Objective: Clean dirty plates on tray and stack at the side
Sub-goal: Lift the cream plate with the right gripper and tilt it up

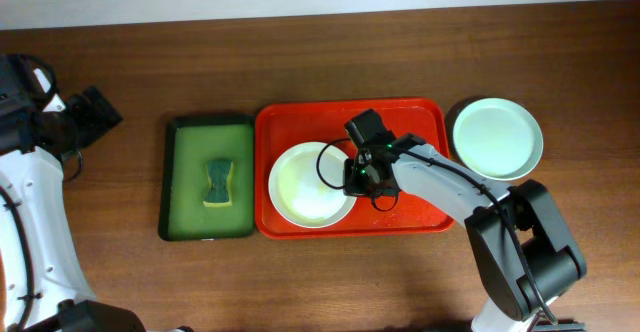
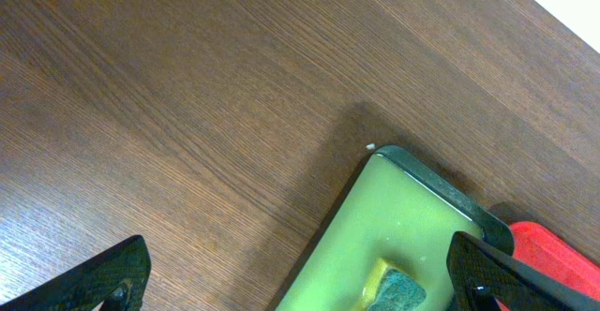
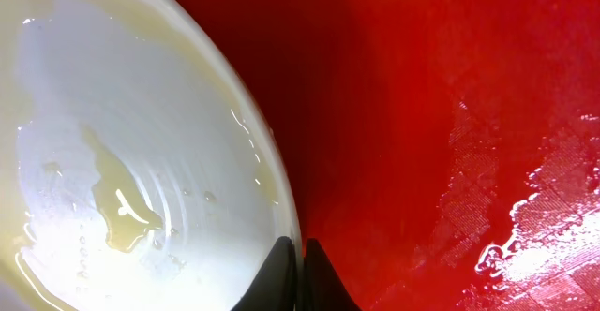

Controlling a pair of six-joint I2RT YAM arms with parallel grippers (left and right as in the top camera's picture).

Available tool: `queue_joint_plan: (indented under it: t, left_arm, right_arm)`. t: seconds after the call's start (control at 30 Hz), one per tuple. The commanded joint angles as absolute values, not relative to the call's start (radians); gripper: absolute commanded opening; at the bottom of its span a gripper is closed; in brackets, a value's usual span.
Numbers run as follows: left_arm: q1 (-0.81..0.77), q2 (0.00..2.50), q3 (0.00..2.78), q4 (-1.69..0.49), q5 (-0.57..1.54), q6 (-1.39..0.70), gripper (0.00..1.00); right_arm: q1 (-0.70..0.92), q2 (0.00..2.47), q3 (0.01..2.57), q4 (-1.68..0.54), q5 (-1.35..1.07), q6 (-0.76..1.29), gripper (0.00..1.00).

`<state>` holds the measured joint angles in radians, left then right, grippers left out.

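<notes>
My right pincer, tips pressed together, sits at the right rim of the cream plate, which is streaked with yellowish liquid and lies in the left half of the red tray at mid-surface. A pale green plate rests just off the tray's right end. My left pincer hangs spread wide near the left edge, beside the green tray and its sponge.
</notes>
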<state>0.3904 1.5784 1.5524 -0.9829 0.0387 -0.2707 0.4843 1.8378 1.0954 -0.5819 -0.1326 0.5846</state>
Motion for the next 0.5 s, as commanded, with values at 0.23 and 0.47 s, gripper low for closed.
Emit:
queue_joint_plan:
  t: [0.23,0.47]
  left_arm:
    - [0.394,1.565,1.564,-0.982,0.048,-0.276,0.99]
    - [0.394,1.565,1.564,-0.982,0.048,-0.276,0.99]
  right_arm:
    - [0.45,1.805,1.396,-0.839,-0.147,0.573,0.04]
    - [0.488,1.806,1.475,-0.796,-0.146,0.587,0.04]
